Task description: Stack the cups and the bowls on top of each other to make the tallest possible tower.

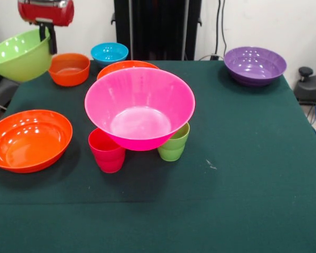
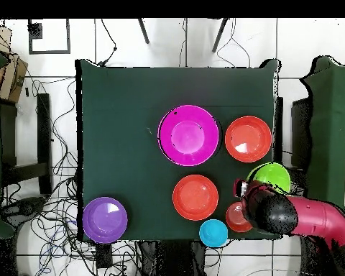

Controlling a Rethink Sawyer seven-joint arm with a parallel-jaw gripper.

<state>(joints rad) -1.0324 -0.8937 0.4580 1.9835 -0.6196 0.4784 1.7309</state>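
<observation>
1 green bowl hangs clamped in jaws.

Seven bowls, two cups

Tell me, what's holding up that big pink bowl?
The pink bowl sits on upright cups: a red cup and a light green cup show beneath it. Any further support behind is covered by the bowl.

Glossy plastic bowls catch bright highlights: pink bowl, green bowl, purple bowl, wide orange bowl. The red cup and light green cup look like smooth plastic, less shiny. The table wears matt dark green cloth.
</observation>
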